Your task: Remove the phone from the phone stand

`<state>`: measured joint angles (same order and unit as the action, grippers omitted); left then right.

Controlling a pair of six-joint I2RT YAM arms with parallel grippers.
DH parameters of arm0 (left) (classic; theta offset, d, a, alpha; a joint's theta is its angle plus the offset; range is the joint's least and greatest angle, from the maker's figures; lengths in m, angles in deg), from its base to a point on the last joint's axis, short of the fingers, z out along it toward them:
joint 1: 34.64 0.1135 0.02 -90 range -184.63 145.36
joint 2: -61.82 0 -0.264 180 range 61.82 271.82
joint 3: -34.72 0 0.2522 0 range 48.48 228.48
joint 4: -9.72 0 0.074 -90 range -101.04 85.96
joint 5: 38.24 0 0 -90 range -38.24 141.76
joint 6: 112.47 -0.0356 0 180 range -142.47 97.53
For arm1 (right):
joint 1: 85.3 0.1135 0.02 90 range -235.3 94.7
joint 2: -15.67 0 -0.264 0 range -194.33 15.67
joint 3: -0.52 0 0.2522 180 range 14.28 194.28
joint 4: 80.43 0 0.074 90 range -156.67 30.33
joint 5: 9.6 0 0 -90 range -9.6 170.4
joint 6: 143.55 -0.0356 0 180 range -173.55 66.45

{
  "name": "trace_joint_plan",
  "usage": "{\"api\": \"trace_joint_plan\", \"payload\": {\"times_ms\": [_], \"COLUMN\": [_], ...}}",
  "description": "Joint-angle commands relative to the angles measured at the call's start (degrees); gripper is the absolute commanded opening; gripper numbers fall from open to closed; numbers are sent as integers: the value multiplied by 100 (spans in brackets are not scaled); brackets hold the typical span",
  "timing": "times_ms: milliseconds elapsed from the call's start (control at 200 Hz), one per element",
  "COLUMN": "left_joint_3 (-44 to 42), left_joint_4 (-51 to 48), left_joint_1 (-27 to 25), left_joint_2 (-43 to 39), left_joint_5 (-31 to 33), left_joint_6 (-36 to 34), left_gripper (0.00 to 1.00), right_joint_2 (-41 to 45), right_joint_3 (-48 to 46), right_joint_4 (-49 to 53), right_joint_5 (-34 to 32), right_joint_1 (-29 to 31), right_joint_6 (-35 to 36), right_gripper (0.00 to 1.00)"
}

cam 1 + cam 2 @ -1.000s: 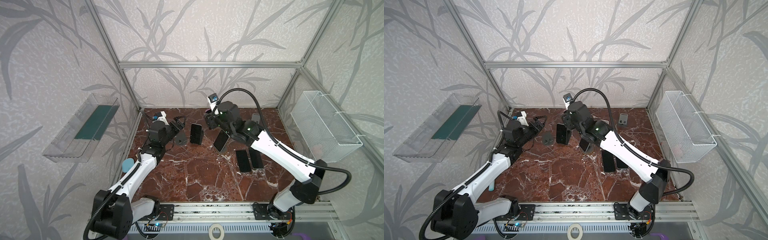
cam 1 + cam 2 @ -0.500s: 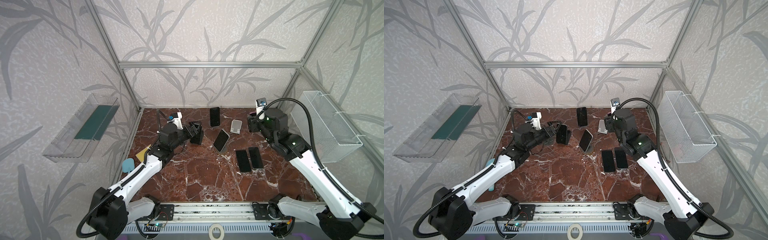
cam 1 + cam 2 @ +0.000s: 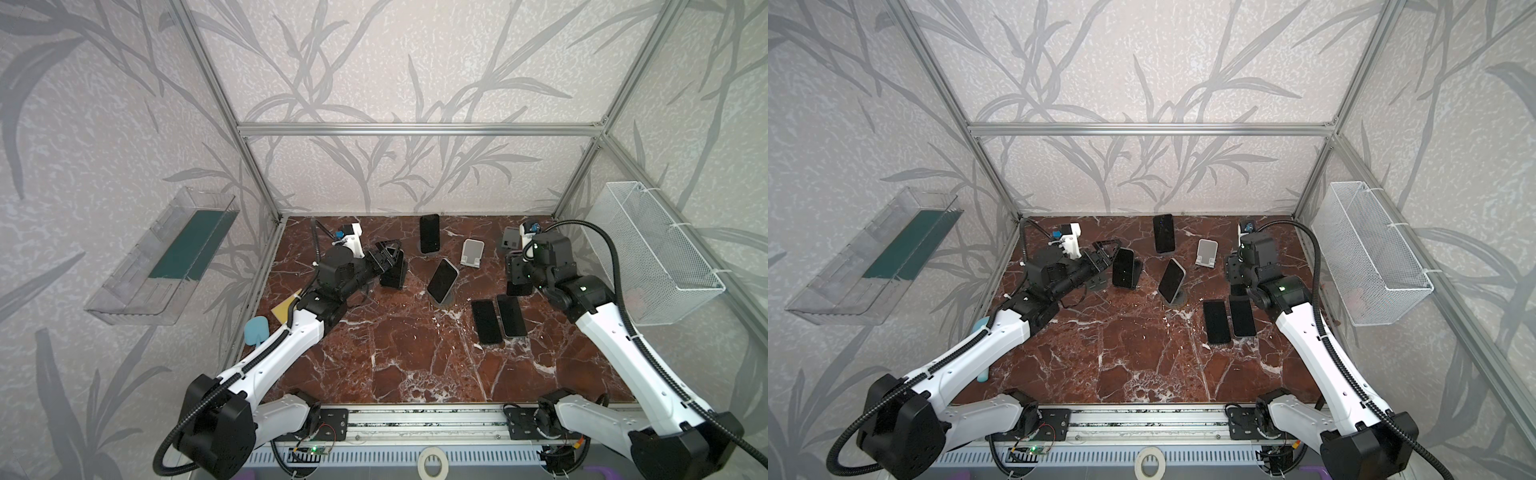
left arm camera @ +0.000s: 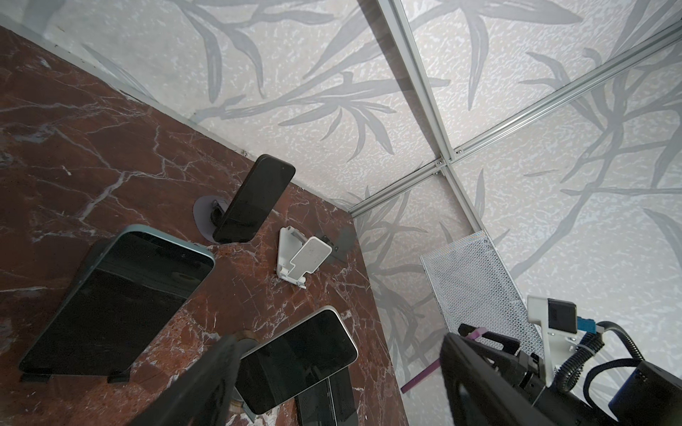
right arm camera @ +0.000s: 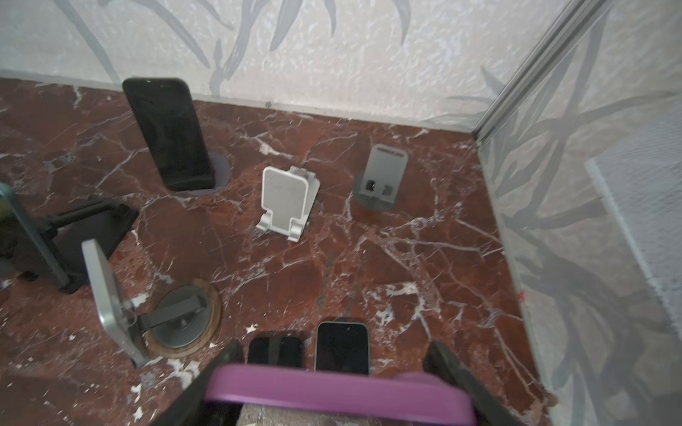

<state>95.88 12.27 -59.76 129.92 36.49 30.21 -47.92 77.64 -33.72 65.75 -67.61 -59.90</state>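
Two claws: my right claw (image 5: pixel 335 359) grips a purple phone (image 5: pixel 332 391); my left claw (image 4: pixel 339 343) gapes empty beside the teal phone (image 4: pixel 118 298) on its black stand (image 5: pixel 96 221).

Left pincer (image 3: pixel 1104 254) reaches forward with jaws apart; right pincer (image 5: pixel 334 356), raised, clamps a purple-edged phone (image 5: pixel 332 392).

A robotics lab cell. Aluminium framing (image 3: pixel 419 129) boxes a marble worktop (image 3: pixel 415 365), with two robot arms (image 3: pixel 282 345) on a rail (image 3: pixel 424 420).
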Motion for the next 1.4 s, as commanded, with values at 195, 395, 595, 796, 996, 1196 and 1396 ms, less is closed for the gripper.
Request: {"api": "trace_joint_plan", "payload": {"times_ms": [195, 395, 595, 796, 996, 1196, 1396], "left_joint_3": [10, 23, 24, 23, 26, 23, 23], "left_joint_4": [82, 34, 5, 3, -47, -76, -69], "left_joint_1": [-14, -10, -3, -10, -15, -16, -18], "left_joint_2": [99, 145, 152, 111, 29, 6, 45], "left_joint_5": [-28, 28, 50, 61, 100, 140, 129], "left_joint_6": [24, -21, -15, -30, -47, -44, -21], "left_gripper": [86, 86, 86, 87, 87, 87, 87], "right_joint_2": [-307, -696, -1101, -1203, -1173, -1578, -2127], "right_joint_3": [-124, -297, -247, -566, -826, -664, -281], "right_joint_4": [-124, -468, -652, -842, -1089, -1084, -840], "right_joint_5": [-295, -420, -393, -230, -284, -88, -303], "right_joint_1": [-411, -739, -943, -1341, -1571, -1864, -1865], "right_joint_6": [201, 616, 1125, 1439, 1742, 1725, 1771], "right_gripper": [71, 71, 72, 74, 76, 76, 74]}}
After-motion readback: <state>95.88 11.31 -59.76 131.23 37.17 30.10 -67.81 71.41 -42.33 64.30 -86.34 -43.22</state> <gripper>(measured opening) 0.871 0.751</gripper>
